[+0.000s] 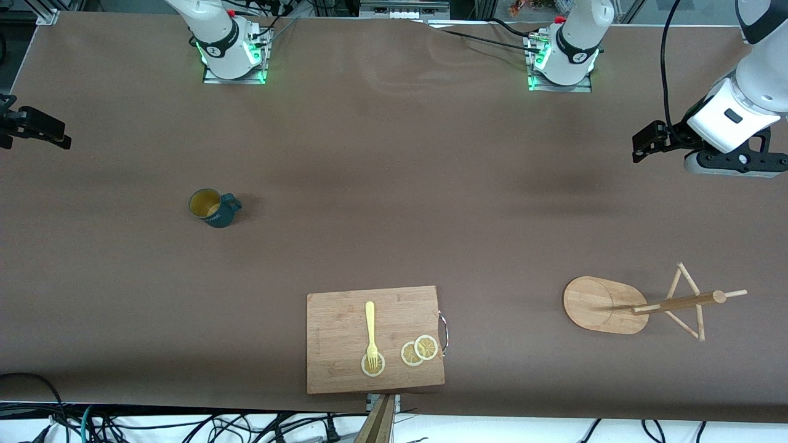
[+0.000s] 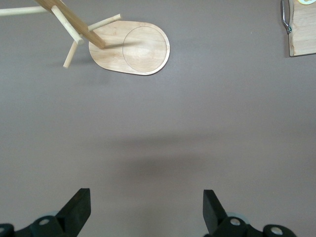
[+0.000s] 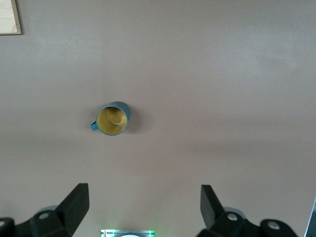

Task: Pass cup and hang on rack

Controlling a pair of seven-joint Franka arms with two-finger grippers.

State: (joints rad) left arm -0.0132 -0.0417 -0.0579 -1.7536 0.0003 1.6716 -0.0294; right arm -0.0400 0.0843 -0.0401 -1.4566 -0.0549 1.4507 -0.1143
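- 1 cup (image 1: 212,208) stands upright on the table (image 1: 394,184) toward the right arm's end, well apart from everything else; its yellowish inside holds nothing visible; its handle points toward the table's middle
- 1 rack (image 1: 606,304) stands toward the left arm's end, nearer the front camera than the cup; no cup hangs on its pegs
- 1 cutting board (image 1: 345,320) lies at the near edge, carrying 1 yellow fork (image 1: 370,329) and 3 lemon slices (image 1: 418,351); the fork's tines rest on 1 slice
- 2 grippers: the left gripper (image 2: 147,210) hangs over bare table near the rack, fingers spread apart, holding nothing; the right gripper (image 3: 144,207) hangs over bare table near the cup, fingers likewise apart and empty
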